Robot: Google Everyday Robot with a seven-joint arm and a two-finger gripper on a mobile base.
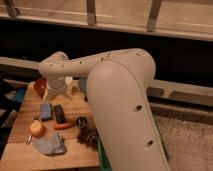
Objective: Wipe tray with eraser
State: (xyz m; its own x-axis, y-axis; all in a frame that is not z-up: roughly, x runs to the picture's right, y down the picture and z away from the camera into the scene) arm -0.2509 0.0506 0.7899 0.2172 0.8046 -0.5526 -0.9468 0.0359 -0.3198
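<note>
Nearest the camera, only a thin strip of the green tray (101, 156) shows, at the right end of the wooden table (25, 156). The rest is hidden behind the arm, so I cannot tell what it holds. On the table just left of it lie a crumpled grey-blue cloth (50, 145) and a dark brown clump (89, 136), with an orange round fruit (36, 128) and a small orange-red stick (63, 126) a little further back. Beyond these the eraser (59, 113) lies flat on the wood, just beside a blue block (46, 111) on its left and well apart from the tray. The thick white arm (122, 105) rises from the lower right, bends and reaches left across the table. The gripper (56, 93) hangs from its end above the far part of the table, beyond the eraser, spread wide and holding nothing. A red bowl (40, 86) sits just to its left, its contents hidden.
</note>
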